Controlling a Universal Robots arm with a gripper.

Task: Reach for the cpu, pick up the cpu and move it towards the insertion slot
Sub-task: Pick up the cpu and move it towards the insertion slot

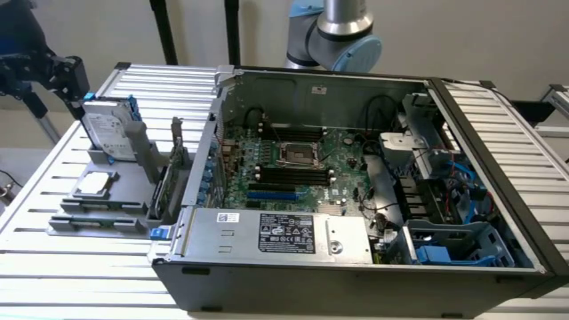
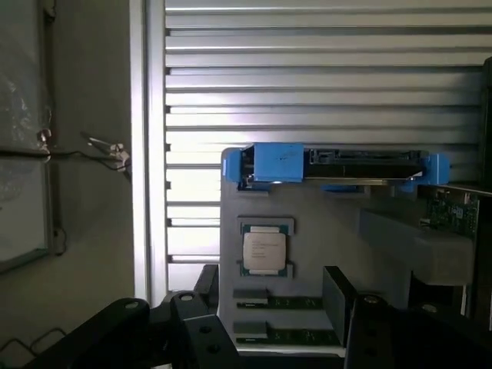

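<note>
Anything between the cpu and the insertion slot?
Yes. The cpu lies flat in the grey holder. In the exterior view, an upright card in that holder and then the case wall stand between it and the insertion slot on the motherboard.

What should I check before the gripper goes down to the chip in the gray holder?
1. Chip lies flat in the holder, top uncovered: ok.
2. Gripper open and empty: ok.
3. Chip sits between the fingers in the wrist view: ok.
4. Hard drive stands apart from the chip: ok.
5. Socket frame open for the chip: cannot tell.
</note>
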